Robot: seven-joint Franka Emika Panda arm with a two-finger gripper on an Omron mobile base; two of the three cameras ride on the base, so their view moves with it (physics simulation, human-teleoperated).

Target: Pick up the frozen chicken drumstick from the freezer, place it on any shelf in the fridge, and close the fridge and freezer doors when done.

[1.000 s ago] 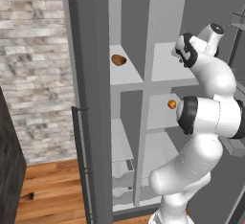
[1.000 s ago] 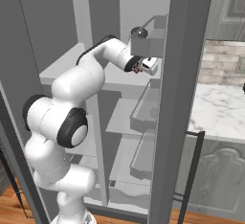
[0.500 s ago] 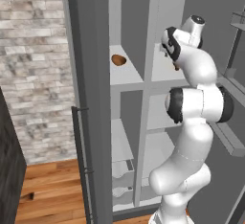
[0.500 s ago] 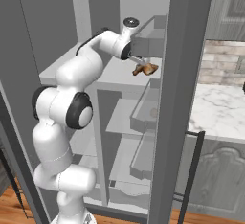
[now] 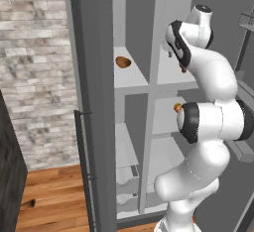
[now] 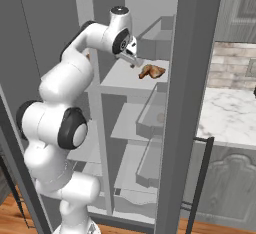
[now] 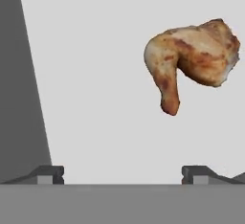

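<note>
The frozen chicken drumstick point(image 6: 151, 71), tan-brown with a paler end, lies on the upper shelf point(image 6: 123, 81) of the fridge. In the hand view the drumstick point(image 7: 194, 60) rests at the upper right on the pale shelf point(image 7: 95, 98), well ahead of the fingertips point(image 7: 48, 174). My gripper point(image 6: 131, 60) hangs just left of the drumstick and is open, with nothing between its fingers; in the hand view the gripper point(image 7: 122, 175) shows a wide gap. The freezer point(image 5: 130, 102) is the narrow left compartment. Both doors stand open.
A darker brown lump point(image 5: 122, 62) sits on a freezer shelf. A tiny orange ball point(image 5: 177, 108) lies on a lower fridge shelf behind my arm. The freezer door point(image 5: 88, 87) stands at the left. The fridge door point(image 6: 186, 93) with grey bins point(image 6: 150, 115) stands at the right, and a marble counter point(image 6: 230, 118) lies beyond.
The gripper has let go of the drumstick, which now lies on the fridge shelf. The hand has drawn back from it toward the left.
</note>
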